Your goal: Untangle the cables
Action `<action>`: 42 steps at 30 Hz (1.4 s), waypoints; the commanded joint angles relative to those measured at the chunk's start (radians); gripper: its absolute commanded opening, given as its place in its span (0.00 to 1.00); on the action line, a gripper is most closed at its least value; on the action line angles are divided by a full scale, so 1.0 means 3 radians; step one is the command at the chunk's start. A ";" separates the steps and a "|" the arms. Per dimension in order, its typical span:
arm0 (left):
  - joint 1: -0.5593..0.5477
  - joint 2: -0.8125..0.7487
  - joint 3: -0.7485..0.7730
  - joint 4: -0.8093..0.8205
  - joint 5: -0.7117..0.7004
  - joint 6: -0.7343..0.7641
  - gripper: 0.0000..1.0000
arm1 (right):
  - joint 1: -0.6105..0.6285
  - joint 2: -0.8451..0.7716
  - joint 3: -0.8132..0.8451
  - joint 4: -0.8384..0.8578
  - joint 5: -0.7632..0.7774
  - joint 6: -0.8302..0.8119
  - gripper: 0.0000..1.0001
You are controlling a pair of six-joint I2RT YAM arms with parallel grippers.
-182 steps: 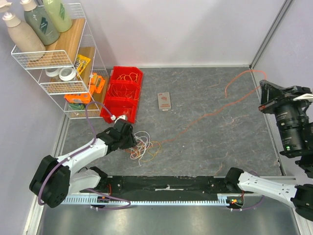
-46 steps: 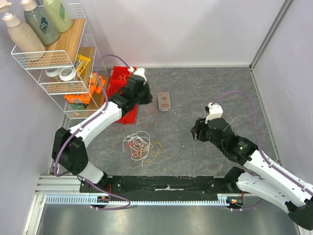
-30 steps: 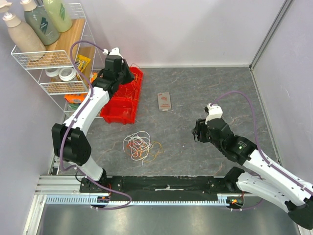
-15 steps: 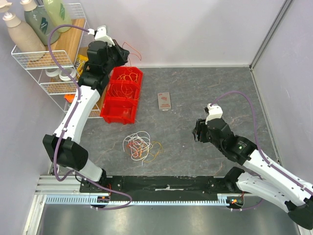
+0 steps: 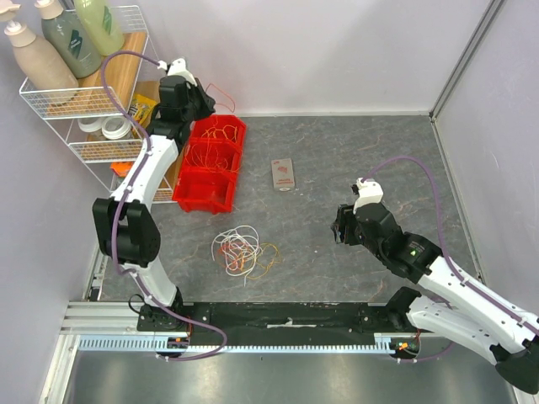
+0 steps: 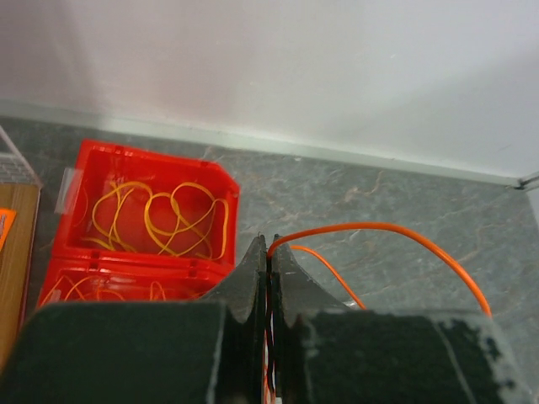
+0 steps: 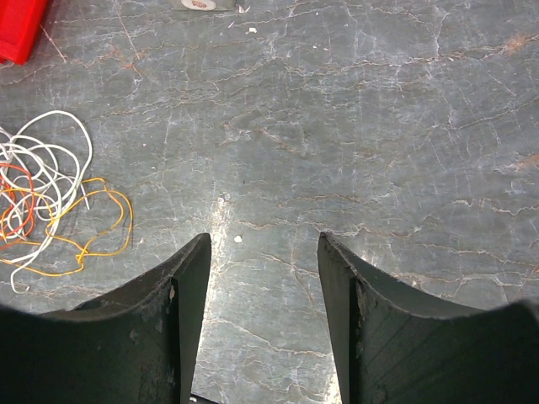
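Since half a second ago, your left arm (image 5: 147, 168) has shifted. Its big lower joint now sits higher and further right in the top view, and its wrist has dipped a little. It stays in the upper left of the frame, between the wire rack (image 5: 84, 105) and the far end of the red bin (image 5: 202, 200). Your right arm (image 5: 421, 261) has not moved. The loose tangle of cables (image 5: 242, 252) lies where it did, lower left of centre on the surface (image 5: 379, 160).

Your left fingers (image 6: 251, 278) are pressed together, pinching one orange cable (image 6: 396, 231) at their tips. From the pinch it arcs to the right in a smooth bow and falls towards the right edge of the wrist view. A second stretch runs down and right beneath it. Your right fingers (image 7: 181, 286) stand spread and hold nothing. They hang over bare surface, with the tangle well apart at the left edge of their view.

The cables are thin and glossy. In the right wrist view, white loops sit midway up the left side, yellow-orange ones trail to the right, and a few red strands lie at the far left. The bin is moulded red plastic, and the compartments seen from the left wrist hold coils of orange wire. The surface is grey stone-look, veined with pale lines and faintly shiny. Both pairs of fingers are black and taper like wedges.
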 commanded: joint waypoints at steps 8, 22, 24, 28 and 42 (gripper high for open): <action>0.0066 0.0190 -0.0300 0.0263 -0.0140 0.0169 0.02 | -0.0006 0.0012 0.0155 0.0002 0.0046 -0.0002 0.61; 0.0066 0.0640 -0.0295 -0.0428 -0.0897 -0.0143 0.02 | -0.0006 -0.0024 0.0099 0.0002 0.0005 0.0039 0.61; 0.0066 0.0711 -0.0259 -0.0484 -0.0928 -0.0163 0.02 | -0.0001 -0.0019 0.0088 0.0002 0.0000 0.0054 0.61; 0.0066 0.0814 -0.0218 -0.0632 -0.1050 -0.0204 0.02 | -0.0011 0.0007 0.0068 0.0017 -0.0010 0.0059 0.62; 0.0040 0.0426 -0.0228 -0.0796 -0.0948 -0.0245 0.51 | -0.0006 0.0063 0.0022 0.0094 -0.0092 0.0095 0.62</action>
